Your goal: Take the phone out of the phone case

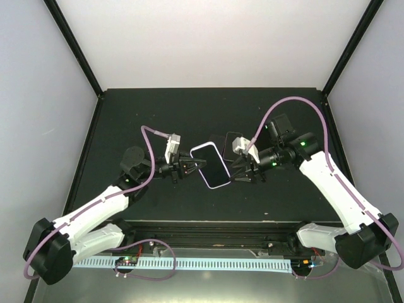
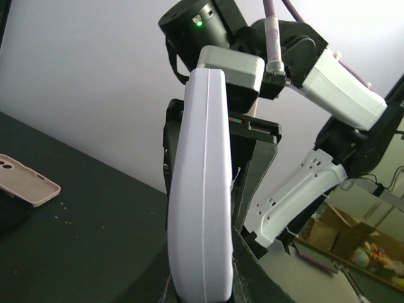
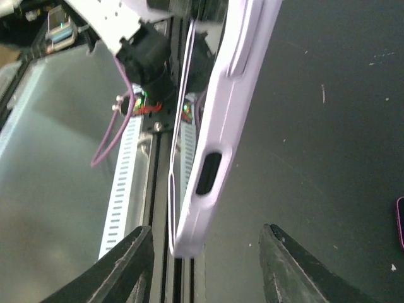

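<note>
A pale lilac rubbery phone case, with a black-screened phone inside, is aloft over the black tabletop's centre. The left gripper pinches one end; the right gripper has its jaws spread, touching nothing. The case is probably light, with a flexible rim, so peel it at a corner.

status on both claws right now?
Left claw: closed, holding the lilac-cased phone by one end.
Right claw: open, one finger on each side of the phone, not gripping.
</note>
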You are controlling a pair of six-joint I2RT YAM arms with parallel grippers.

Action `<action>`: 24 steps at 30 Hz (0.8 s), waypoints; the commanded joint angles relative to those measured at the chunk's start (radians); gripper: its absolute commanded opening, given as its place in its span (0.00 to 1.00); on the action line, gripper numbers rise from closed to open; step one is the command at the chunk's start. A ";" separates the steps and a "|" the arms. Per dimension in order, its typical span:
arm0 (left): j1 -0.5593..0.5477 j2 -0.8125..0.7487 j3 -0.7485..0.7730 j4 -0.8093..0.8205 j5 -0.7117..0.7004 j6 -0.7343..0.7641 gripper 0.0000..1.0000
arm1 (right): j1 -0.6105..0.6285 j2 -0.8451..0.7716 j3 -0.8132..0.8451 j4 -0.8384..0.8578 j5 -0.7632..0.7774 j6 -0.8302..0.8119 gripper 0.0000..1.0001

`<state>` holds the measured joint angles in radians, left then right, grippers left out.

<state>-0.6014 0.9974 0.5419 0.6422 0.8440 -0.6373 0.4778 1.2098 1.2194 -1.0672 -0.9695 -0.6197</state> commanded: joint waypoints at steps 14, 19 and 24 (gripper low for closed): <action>-0.011 0.002 0.050 0.076 0.129 0.017 0.02 | 0.149 0.005 0.060 -0.174 0.148 -0.215 0.33; -0.014 0.002 0.050 0.078 0.134 0.006 0.02 | 0.151 0.011 0.073 -0.186 0.167 -0.236 0.23; -0.018 0.017 0.064 0.118 0.161 -0.059 0.02 | 0.155 0.009 0.081 -0.209 0.171 -0.285 0.18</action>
<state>-0.6109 1.0061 0.5419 0.6456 0.9638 -0.6399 0.6231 1.2186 1.2663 -1.2503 -0.8093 -0.8543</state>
